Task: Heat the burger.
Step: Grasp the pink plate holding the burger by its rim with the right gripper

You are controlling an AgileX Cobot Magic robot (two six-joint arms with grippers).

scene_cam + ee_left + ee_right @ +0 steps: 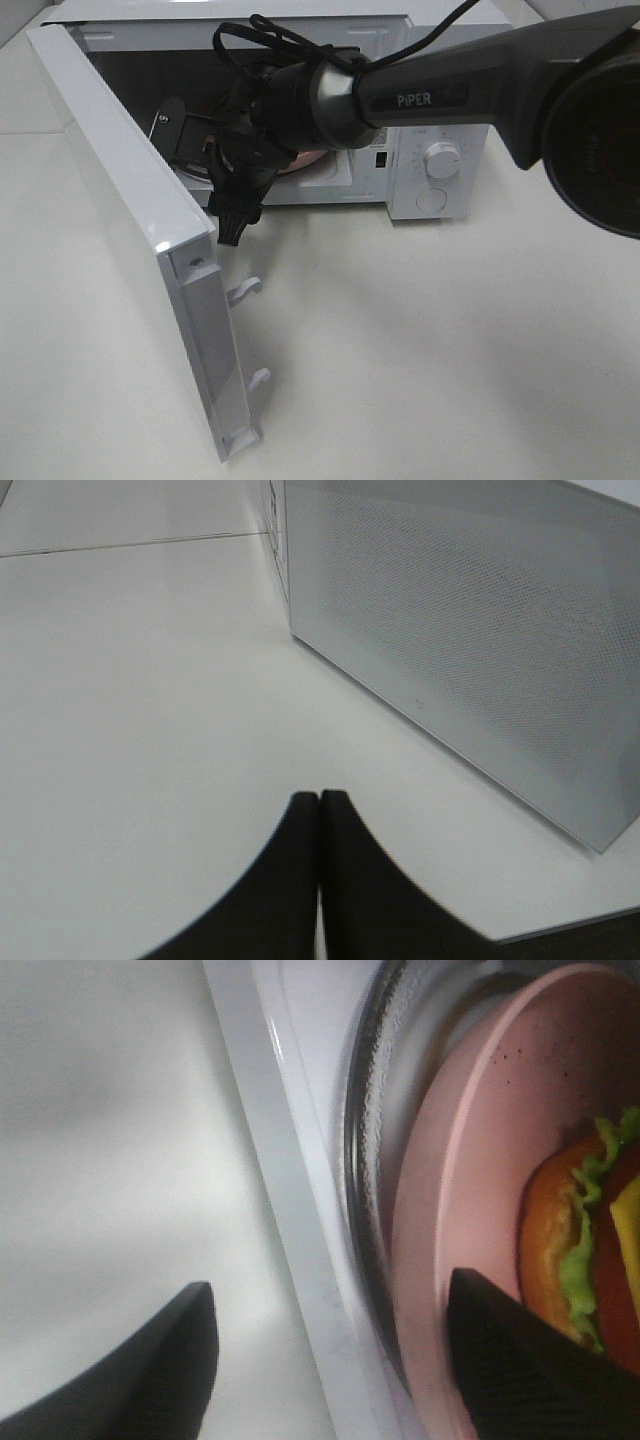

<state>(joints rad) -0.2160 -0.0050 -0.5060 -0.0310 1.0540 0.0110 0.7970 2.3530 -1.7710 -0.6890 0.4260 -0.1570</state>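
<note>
Right black pincer (pixel 330 1360) spread wide, grasping nothing, straddling pink speckled plate (pixel 450 1220) rim at white microwave (pixel 440 160) sill. Round golden-bun burger (pixel 590 1240) with lettuce and cheese just beyond one fingertip, on that plate, untouched. Left pincer (pixel 319 810) clenched, empty.

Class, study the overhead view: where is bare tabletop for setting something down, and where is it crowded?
Free: the white table right of the open door, in front of the microwave's dial. Crowded: the microwave mouth, filled by the right gripper at the pink plate.
</note>
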